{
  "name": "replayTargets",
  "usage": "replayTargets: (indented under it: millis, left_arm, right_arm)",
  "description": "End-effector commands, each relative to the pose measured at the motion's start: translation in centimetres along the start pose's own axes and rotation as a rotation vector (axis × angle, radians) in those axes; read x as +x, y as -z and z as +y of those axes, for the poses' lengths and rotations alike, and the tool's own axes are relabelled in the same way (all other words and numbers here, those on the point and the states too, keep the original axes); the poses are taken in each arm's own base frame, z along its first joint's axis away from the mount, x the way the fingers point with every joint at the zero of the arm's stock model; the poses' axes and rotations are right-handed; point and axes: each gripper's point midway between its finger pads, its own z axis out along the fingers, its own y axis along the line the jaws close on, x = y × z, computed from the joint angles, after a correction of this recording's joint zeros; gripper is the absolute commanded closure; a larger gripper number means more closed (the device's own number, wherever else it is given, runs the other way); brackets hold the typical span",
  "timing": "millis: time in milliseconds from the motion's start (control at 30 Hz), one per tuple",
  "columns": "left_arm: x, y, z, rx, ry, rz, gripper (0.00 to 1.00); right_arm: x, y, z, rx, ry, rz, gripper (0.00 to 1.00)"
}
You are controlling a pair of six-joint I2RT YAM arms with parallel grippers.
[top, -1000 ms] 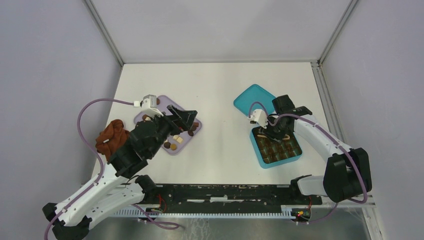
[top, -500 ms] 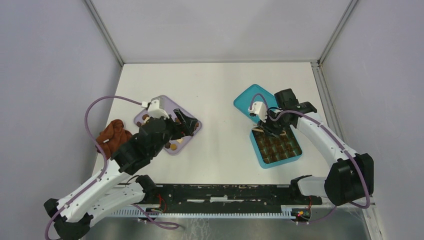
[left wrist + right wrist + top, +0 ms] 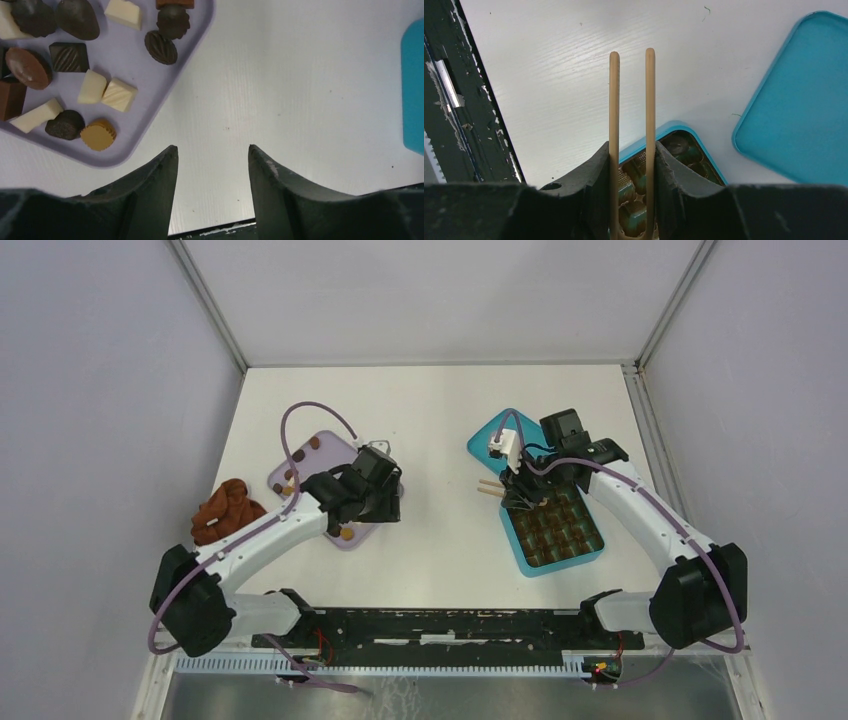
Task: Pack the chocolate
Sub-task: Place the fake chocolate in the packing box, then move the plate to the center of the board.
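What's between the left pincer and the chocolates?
Nothing visible. The left pincer hangs open and empty over bare table beside the tray; the chocolates lie uncovered on the tray, with nothing on top of them.

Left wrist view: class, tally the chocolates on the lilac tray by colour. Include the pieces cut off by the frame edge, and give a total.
Dark brown chocolates: 7
Cream-white chocolates: 5
Mid brown chocolates: 3
Caramel-tan chocolate: 1
Total: 16
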Motion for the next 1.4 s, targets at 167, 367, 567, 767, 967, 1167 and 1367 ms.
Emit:
replayTargets:
  millis: [167,367,567,767,967,1167,1367]
  left_arm:
    - [-0.2,-4.4,2.1,0.103,-0.023,0.167,0.37]
    - [-0.2,-7.6,2.6,0.124,-0.028,0.224,0.32]
    - [1.0,-9.7,2.9,0.112,-0.052,0.312,0.33]
    - [1.9,-9.7,1.2,0.208,-0.029,0.362,0.35]
    - [1.4,-8.4,-3.6,0.408,0.003,0.369,0.37]
    - [1.3,-9.3,-9.5,0.547,-0.009,0.378,0.37]
    - [0.9,-10.5,-15.0,0.628,-0.018,0.373,0.37]
  right_arm:
    - [-1.8,0.0,-0.3,0.007,0.012,-0.074,0.63]
    - [-1.9,-0.1,-0.3,0.002,0.010,-0.077,0.63]
    - [-1.8,-0.2,-0.2,-0.005,0.005,-0.074,0.63]
    - [-2.0,-0.1,-0.3,-0.001,0.004,-0.078,0.63]
    - [-2.2,0.2,-0.7,0.014,0.000,-0.072,0.63]
    - [-1.7,1.0,-2.1,0.064,-0.034,-0.061,0.63]
    - [-1.5,2.3,-3.4,0.120,-0.050,-0.062,0.63]
